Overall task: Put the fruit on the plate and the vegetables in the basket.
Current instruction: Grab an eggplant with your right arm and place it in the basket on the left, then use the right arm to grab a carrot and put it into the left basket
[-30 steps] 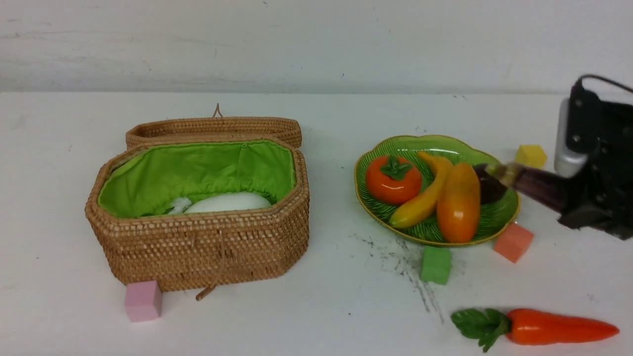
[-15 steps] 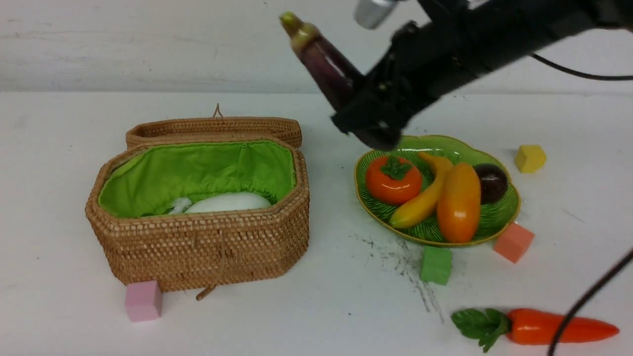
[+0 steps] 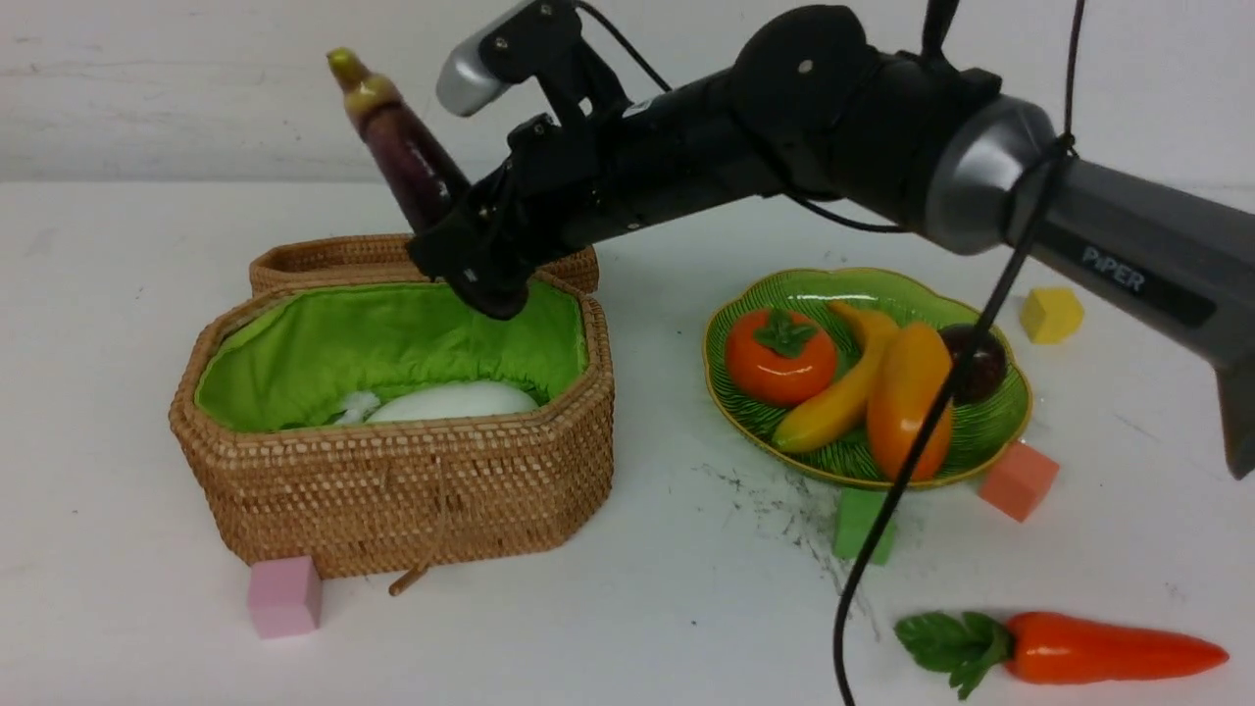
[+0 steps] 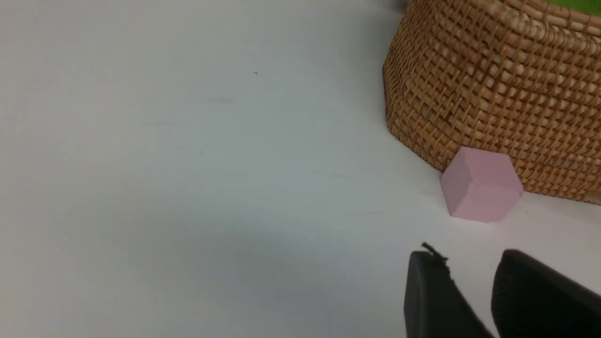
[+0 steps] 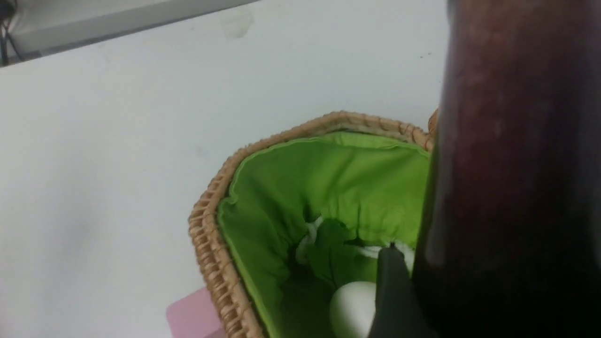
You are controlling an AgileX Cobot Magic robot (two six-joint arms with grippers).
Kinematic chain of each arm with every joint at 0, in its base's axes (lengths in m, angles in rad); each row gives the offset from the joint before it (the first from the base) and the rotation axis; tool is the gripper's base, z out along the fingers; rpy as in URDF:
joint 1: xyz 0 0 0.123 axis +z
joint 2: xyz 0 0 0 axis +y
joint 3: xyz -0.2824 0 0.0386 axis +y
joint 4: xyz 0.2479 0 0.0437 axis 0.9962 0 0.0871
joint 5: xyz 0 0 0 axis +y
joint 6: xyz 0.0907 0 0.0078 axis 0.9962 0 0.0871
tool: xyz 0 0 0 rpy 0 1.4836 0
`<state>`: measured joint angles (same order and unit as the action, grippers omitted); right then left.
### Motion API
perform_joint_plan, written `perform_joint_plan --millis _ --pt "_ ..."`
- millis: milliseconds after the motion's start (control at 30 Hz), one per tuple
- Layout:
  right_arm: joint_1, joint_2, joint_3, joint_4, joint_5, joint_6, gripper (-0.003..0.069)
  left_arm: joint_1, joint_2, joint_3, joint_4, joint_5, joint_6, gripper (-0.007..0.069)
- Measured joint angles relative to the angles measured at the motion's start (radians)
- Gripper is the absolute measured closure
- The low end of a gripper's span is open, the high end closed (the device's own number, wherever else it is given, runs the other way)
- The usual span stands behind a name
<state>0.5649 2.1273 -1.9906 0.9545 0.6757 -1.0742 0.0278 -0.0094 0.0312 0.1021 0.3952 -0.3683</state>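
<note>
The right tool (image 3: 461, 245) is gripping the eggplant (image 3: 397, 147) by its lower end, stem tilted up, hanging over the open basket (image 3: 392, 490) so it can drop beside the radish (image 3: 456, 400); the left tool (image 4: 469, 300) is sitting idle, narrowly parted on nothing, near the pink cube (image 4: 481, 190); fruit is filling the plate (image 3: 995, 427); the carrot (image 3: 1108, 649) is lying on the scuffed white surface (image 3: 686, 608) before a pale wall.

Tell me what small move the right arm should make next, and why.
Probably lower the eggplant into the basket before letting go. The right gripper holds it tilted above the open basket's back rim, with the radish already lying inside on the green lining.
</note>
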Motion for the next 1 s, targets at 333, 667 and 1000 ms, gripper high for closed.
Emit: perform_joint_plan --millis 333,667,1000 --pt "-0.004 -0.090 -0.005 -0.224 0.107 0.123 -0.0016 0.000 0.000 0.000 0.000 0.000 0.000 0.0415" --pt "-0.158 -0.432 0.086 -0.786 0.549 0.330 0.0021 0.000 0.000 0.000 0.000 0.000 0.000 0.0410" --pt "-0.380 -0.587 0.788 -0.831 0.460 0.035 0.0050 0.000 0.000 0.000 0.000 0.000 0.000 0.0403"
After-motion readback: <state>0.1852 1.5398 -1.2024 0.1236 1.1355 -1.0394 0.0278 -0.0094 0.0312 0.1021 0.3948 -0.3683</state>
